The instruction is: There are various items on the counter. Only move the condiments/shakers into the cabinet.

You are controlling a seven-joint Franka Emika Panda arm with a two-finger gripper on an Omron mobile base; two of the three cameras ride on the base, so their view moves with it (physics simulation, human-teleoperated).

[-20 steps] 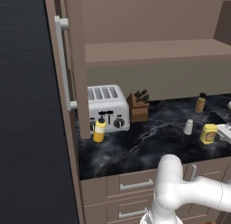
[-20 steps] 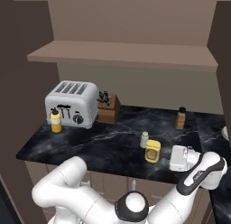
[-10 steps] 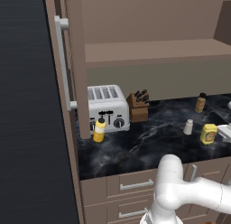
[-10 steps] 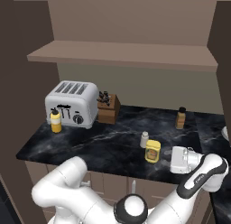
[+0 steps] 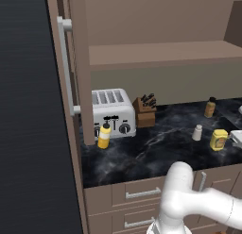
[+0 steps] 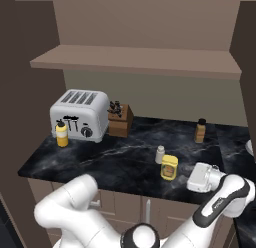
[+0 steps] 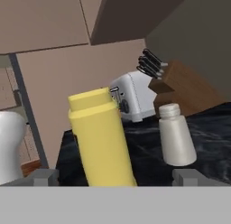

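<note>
Shaker [image 6: 160,154] just behind squat bottle [image 6: 169,167], knife block [image 6: 120,120] right of toaster [image 6: 80,114]

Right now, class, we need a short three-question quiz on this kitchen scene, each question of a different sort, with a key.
1. True or false: the squat yellow bottle stands between the open claw fingertips.
2. Which thing stands right beside the toaster? A) knife block B) grey shaker C) brown-capped bottle
3. Fill in: the cabinet shelf holds ____ condiments so far.

Key: 1 false; 2 A; 3 no
</note>
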